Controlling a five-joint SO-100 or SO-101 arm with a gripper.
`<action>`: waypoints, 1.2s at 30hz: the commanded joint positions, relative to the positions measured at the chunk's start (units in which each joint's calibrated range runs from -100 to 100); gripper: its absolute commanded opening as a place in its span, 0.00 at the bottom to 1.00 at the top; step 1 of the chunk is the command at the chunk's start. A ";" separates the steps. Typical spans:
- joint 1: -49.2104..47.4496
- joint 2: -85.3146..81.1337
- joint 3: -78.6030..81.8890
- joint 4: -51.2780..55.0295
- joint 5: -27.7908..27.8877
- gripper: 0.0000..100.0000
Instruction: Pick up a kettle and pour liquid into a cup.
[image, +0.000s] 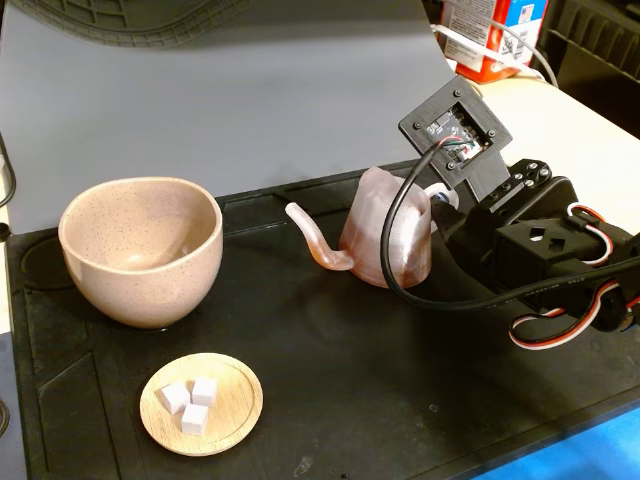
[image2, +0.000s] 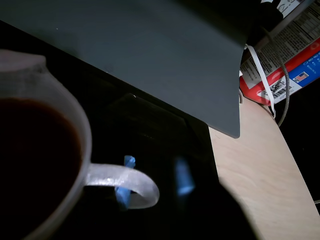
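Fixed view: the kettle is seen at centre right, the cup at left. The gripper's closure at the handle cannot be told. The liquid could be spilled by tilting.

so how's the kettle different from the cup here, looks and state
The kettle is translucent ridged plastic with a long thin spout and a loop handle; the cup is opaque speckled ceramic, with neither. The cup is wider and rounder, the kettle narrower. In the wrist view the kettle holds dark reddish liquid, while the cup looks empty in the fixed view. Both are pinkish and stand upright on the black mat.
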 joint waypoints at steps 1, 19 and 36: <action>-0.35 -0.26 -1.89 -1.12 0.12 0.00; -0.35 -0.69 -1.26 -1.12 0.12 0.01; -3.77 -11.95 -0.80 4.32 -0.35 0.01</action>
